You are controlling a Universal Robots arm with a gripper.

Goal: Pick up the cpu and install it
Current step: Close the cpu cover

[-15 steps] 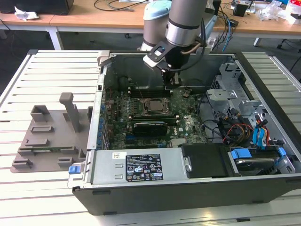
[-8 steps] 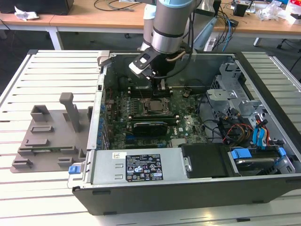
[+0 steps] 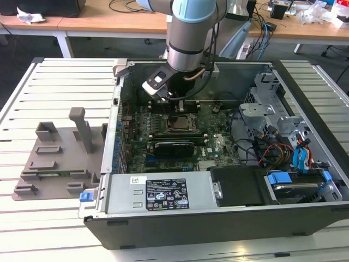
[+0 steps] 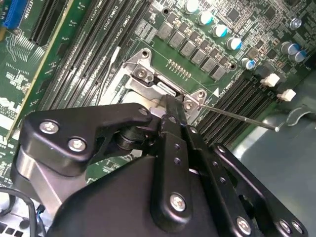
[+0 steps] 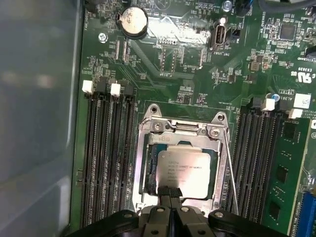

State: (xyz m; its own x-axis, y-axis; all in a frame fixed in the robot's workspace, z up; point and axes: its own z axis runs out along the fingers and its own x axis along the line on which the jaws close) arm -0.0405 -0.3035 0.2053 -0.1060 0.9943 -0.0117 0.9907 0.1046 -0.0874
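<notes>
cpu is sitting in socket, looking placed; gripper jaws clenched together, tips touching its edge; lever looking unlatched

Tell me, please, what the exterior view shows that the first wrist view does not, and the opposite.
Exterior view alone: the whole open computer case, the grey fixture beside it on the exterior view's left, and the arm reaching down into the case.

First wrist view alone: the cpu with its silver top up, lying flat in the socket, and a coin battery.

Both: the green motherboard, the socket frame, and the gripper at the socket.
</notes>
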